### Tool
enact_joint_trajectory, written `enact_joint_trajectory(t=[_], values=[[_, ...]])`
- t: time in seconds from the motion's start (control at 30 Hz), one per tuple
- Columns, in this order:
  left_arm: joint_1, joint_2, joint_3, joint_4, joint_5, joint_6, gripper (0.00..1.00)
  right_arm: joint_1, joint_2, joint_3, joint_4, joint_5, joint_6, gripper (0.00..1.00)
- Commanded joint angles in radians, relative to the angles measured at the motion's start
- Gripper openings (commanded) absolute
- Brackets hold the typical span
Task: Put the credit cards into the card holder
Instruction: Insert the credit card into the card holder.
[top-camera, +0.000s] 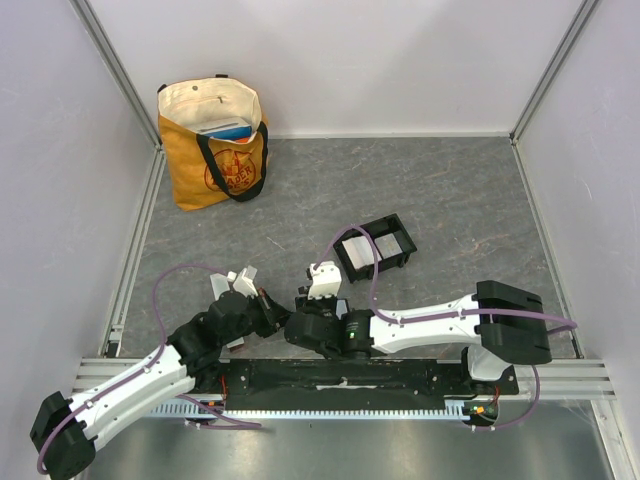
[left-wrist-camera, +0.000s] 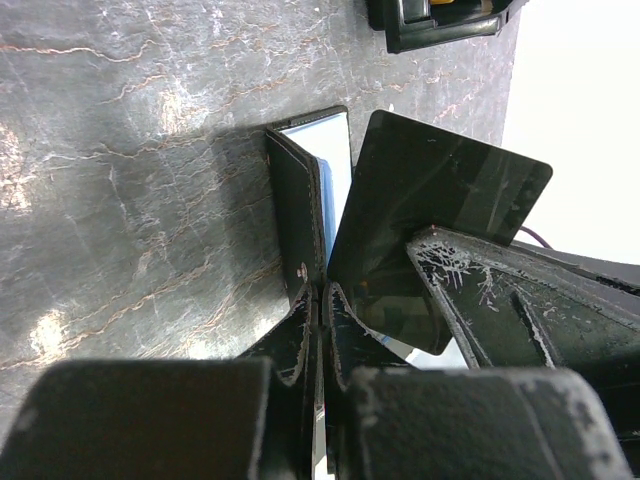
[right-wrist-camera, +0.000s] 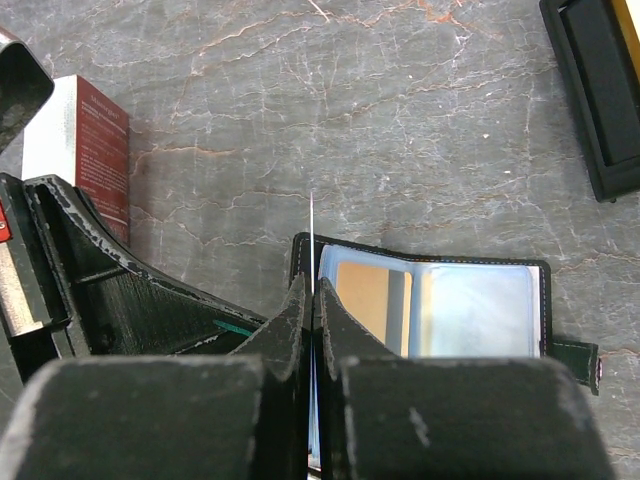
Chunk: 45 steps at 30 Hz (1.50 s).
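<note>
Not a single word can be read here. The orange tote bag has red print on its front, a round emblem with a band of letters across it, too small to make out from the top camera. The right wrist view shows a white-and-red box with fine pale lines of text on its red side, far too tiny to read. The credit card shows a dark, glossy face, no digits legible.

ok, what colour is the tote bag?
The tote bag is mustard-orange with black straps; clearest in the top external view.
</note>
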Motion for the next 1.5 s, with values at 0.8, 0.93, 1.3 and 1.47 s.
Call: enact_joint_trajectory(t=[0.8,0.93,1.3,1.47], values=[[-0.004,-0.036,-0.024,-0.075,-0.045,-0.011,0.02,-0.038,-0.224,-0.129,-0.136,-0.059,0.027,0.00],[-0.003,-0.019,-0.038,-0.078,-0.051,-0.012,0.02,-0.041,-0.241,-0.171,-0.073,-0.115,0.016,0.00],[-0.003,0.038,-0.056,-0.074,-0.074,0.000,0.02,-0.196,-0.230,-0.296,0.198,-0.480,-0.013,0.00],[-0.003,0.054,-0.072,-0.063,-0.078,-0.001,0.02,-0.257,-0.235,-0.405,0.356,-0.612,0.020,0.00]])
